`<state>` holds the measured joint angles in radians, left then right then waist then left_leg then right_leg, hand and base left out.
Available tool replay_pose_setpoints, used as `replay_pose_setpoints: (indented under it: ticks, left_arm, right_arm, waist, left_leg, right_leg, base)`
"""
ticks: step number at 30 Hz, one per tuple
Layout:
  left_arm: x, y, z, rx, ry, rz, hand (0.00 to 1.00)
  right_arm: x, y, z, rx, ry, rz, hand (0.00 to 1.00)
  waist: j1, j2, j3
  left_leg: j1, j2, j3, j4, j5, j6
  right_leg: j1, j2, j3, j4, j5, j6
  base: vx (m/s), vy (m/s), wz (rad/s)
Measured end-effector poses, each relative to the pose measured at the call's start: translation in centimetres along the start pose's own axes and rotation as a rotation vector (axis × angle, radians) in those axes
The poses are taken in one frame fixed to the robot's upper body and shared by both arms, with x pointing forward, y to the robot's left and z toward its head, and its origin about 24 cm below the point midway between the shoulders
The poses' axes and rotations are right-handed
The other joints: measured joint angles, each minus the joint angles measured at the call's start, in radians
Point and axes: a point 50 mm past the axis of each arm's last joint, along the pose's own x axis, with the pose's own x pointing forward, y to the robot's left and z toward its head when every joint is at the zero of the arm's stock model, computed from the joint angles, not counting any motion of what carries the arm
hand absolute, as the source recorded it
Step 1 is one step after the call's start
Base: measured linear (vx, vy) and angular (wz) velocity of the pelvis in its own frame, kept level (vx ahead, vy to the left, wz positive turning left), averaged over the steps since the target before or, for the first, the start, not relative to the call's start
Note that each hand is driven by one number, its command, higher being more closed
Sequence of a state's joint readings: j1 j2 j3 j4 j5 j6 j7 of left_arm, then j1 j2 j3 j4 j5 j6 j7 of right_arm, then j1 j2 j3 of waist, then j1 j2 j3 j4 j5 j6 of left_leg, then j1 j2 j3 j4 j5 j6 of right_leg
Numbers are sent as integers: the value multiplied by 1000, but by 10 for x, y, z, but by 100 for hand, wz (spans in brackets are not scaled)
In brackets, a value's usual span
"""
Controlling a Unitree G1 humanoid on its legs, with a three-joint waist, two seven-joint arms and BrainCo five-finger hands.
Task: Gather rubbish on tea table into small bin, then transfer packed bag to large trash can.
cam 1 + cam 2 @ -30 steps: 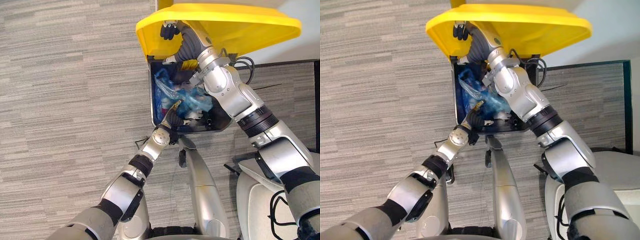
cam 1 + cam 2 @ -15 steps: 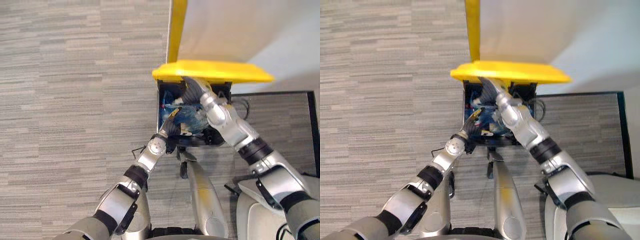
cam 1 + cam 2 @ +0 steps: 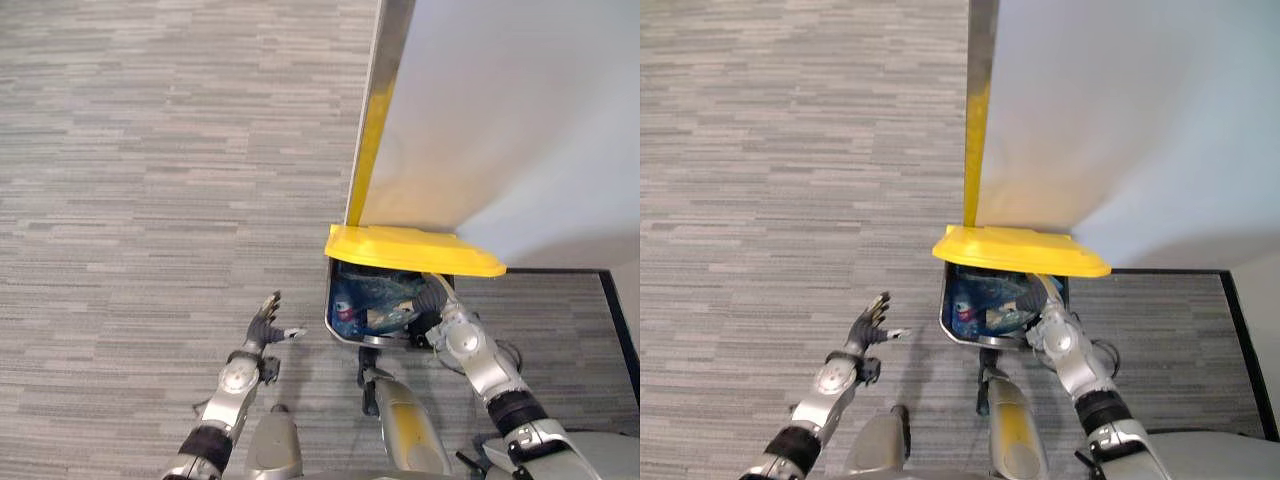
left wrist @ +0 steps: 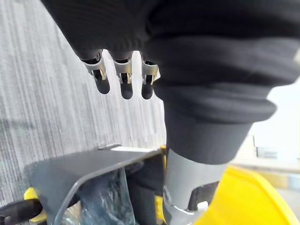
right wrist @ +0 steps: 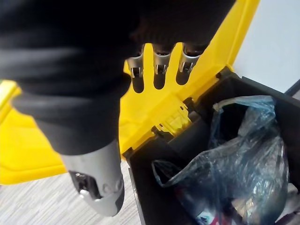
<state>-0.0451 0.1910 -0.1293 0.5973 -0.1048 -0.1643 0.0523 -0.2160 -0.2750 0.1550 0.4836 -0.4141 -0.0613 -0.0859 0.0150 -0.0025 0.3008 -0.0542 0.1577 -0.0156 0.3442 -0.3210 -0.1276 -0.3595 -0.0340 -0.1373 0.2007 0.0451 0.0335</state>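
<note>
The large trash can is black with a yellow lid tilted low over its mouth. A blue plastic bag of rubbish lies inside it, close up as the bag in the right wrist view. My left hand hovers over the carpet left of the can, open with fingers spread and nothing in it. My right hand sits at the can's right rim under the lid, its fingers straight and close to the yellow underside.
A white wall panel with a yellow-edged corner strip rises just behind the can. Carpet edged by dark skirting lies to the right. Grey striped carpet stretches to the left and ahead.
The view has pulled back. My left hand has come out of the can and moved left, open. The lid has dropped lower, and my right hand has moved across to the can's right rim.
</note>
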Motion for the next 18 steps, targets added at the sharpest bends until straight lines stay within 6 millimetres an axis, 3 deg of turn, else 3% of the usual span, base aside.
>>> replay_pose_setpoints:
  ticks: [5, 7, 12, 15, 16, 17, 18]
  left_arm:
    - [-24, 26, -52, -19, 207, 112, 0]
    - [-28, 30, -61, -19, 246, 135, 0]
    - [-53, 42, -95, -10, 390, 207, 0]
    - [-59, 43, -101, -13, 413, 218, 0]
    - [-59, 45, -100, -20, 409, 230, 0]
    - [-58, 46, -99, -35, 404, 246, 0]
    - [-58, 45, -99, -50, 401, 260, 0]
  right_arm:
    - [-12, 14, -24, 53, 105, 21, 0]
    - [-17, 18, -30, 70, 128, 25, 0]
    - [-39, 48, -53, 165, 253, 78, 0]
    - [-55, 60, -65, 222, 310, 91, 0]
    - [-64, 63, -71, 267, 347, 81, 0]
    - [-67, 65, -73, 298, 362, 72, 0]
    - [-71, 68, -75, 336, 377, 70, 0]
  waist:
    - [1, 0, -44]
    - [0, -4, -47]
    - [4, -40, -70]
    - [1, -45, -66]
    - [-1, -66, -64]
    - [0, -49, -65]
    - [5, -49, -60]
  left_leg:
    - [75, 1, -3, -33, 9, -1]
    - [94, 1, -2, -35, 8, 1]
    - [118, -17, 28, -11, -3, 18]
    - [96, -25, 54, 70, -38, 34]
    - [78, -43, 56, 99, -38, 42]
    - [61, -19, 73, 87, -24, 61]
    - [50, -16, 95, 79, -10, 60]
  right_leg:
    - [62, 0, -5, 0, -16, 18]
    - [80, 1, -4, 1, -21, 23]
    - [95, -1, 29, 9, -17, 35]
    - [90, -10, 59, 11, 6, 80]
    - [87, -21, 71, -14, 29, 128]
    - [80, -20, 58, -18, 10, 170]
    - [5, -33, 53, 179, -39, 100]
  base:
    - [12, -5, 3]
    - [-19, 11, 0]
    - [-79, 42, -17]
    - [-122, 85, -29]
    - [-178, 87, -25]
    - [-220, 23, -35]
    - [-223, 7, -36]
